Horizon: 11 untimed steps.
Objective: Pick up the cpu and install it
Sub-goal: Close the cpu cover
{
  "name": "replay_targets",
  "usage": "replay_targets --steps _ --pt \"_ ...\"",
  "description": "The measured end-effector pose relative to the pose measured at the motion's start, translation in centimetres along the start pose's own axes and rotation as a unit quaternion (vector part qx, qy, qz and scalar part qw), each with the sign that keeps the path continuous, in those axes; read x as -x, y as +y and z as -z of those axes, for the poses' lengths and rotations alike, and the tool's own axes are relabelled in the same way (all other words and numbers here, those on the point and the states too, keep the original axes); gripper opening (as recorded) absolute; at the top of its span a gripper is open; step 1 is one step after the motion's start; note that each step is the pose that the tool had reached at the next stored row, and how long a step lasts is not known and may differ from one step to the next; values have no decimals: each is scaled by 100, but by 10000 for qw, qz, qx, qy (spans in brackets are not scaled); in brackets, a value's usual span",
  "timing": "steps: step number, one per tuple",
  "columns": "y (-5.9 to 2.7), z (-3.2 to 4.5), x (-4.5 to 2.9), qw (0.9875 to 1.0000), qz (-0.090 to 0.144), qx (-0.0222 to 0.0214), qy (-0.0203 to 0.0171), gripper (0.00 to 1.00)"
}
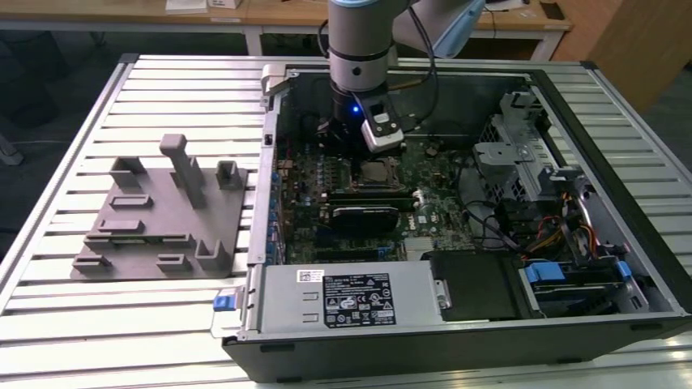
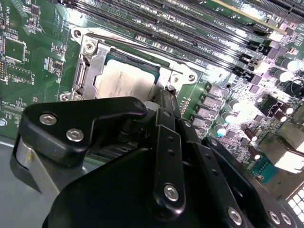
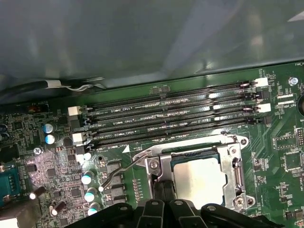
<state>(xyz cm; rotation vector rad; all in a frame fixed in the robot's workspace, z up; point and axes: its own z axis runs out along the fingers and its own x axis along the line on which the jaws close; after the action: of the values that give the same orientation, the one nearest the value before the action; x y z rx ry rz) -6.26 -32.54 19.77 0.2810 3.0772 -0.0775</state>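
Where socket (image 3: 236, 176) frames it, cpu (image 3: 198, 178) silver-grey, square, flat.

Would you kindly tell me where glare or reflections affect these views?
In the second wrist view, white glare washes out part of the green motherboard, though the flat silver-grey square cpu is evenly lit; in the first wrist view, pale reflections smear the grey metal case wall; in the exterior view, a small blue light glows on the arm.
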Motion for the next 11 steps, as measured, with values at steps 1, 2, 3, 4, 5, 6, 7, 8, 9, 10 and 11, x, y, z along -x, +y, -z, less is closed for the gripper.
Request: replay_targets --steps 1,2,3,4,5,6,7,8,9,10,11 --pt "-1 -1 -4 10000 0 1 -1 11" --pt "-2 -1 -10 10000 0 2 -1 11" --pt "-3 0 -16 10000 1 3 0 11" --pt "-5 0 -23 10000 1 2 0 11" --pt "-6 1 -30 10000 0 2 2 11" --pt "-8 2 -37 10000 0 1 2 11" --pt "-9 2 -42 10000 0 2 2 11" --pt "-9 2 -44 10000 0 2 2 11" --pt "-9 2 -44 10000 0 2 2 11" --pt "-9 2 -44 10000 0 4 1 11" --pt "-9 7 -44 10000 -1 5 1 11"
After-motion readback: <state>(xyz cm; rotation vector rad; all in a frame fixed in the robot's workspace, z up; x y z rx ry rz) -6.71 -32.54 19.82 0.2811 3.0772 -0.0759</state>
